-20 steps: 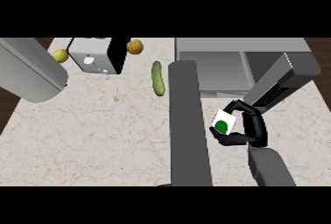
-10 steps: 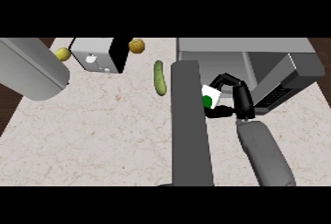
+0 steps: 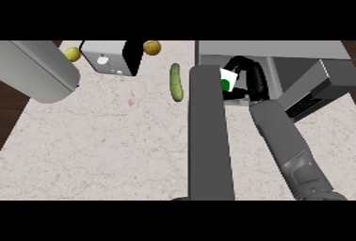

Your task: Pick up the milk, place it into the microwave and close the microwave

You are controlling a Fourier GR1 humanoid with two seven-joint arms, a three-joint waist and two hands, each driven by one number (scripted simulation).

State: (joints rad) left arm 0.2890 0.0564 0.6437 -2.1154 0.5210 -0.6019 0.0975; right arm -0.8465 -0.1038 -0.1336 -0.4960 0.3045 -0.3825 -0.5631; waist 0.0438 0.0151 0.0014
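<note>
The milk (image 3: 227, 81), a white carton with a green mark, sits in the grasp of the right hand (image 3: 249, 77) at the mouth of the microwave (image 3: 278, 52), by the counter's far right edge. The black fingers (image 3: 240, 61) curl over the carton's top and far side, and more of the hand wraps it from the right, so only its left face shows; the hand is clamped on the carton. The right forearm (image 3: 285, 141) runs up from the lower edge to the opening. The microwave's door (image 3: 316, 89) stands open, swung out from the left side of the opening. The long grey bar just left of the carton is that door, seen from above; the left hand is out of view, so whether the left fingers are apart or together cannot be told. On the counter (image 3: 104, 141), a cucumber (image 3: 176, 82) lies near the far edge, left of that door. Farther left along the far edge stand a toaster (image 3: 111, 56), a brownish round thing (image 3: 152, 47) and a lemon (image 3: 73, 53).
</note>
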